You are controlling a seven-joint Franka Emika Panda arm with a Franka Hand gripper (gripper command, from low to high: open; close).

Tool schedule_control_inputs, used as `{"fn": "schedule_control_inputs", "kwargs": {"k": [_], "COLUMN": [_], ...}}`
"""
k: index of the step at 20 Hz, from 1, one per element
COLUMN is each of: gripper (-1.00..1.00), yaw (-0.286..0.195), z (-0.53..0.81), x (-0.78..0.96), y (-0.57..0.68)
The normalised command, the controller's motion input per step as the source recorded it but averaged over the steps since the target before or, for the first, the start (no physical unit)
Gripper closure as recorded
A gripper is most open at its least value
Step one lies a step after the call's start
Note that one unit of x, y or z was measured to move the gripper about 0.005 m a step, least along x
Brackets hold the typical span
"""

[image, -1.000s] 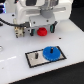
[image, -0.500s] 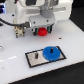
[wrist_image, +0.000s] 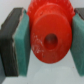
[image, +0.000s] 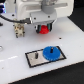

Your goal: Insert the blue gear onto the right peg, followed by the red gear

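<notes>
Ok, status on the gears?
Gripper shut on red gear, held above table. Blue gear seated on plate. Nothing blocking.

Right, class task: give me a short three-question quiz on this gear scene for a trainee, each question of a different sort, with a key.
1. True or false: the blue gear already sits on the black-edged plate.
2. Multiple choice: what is between the fingers? A) the blue gear B) the red gear C) nothing
3. Fill in: in the exterior view, the gripper holds the red gear ____ the table, not resting on it.

Key: 1 true; 2 B; 3 above
</notes>
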Motion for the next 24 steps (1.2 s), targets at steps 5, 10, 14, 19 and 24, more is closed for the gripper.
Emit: {"fn": "schedule_control_inputs", "kwargs": {"k": [5, 10, 14, 19, 24], "gripper": [1.0, 1.0, 1.0, 1.0, 1.0], "yaw": [0.0, 0.0, 0.0, 0.0, 0.0], "z": [0.43, 0.43, 0.34, 0.3, 0.29], "x": [0.52, 0.62, 0.73, 0.78, 0.7], "y": [-0.13, -0.05, -0.02, -0.01, 0.0]}}
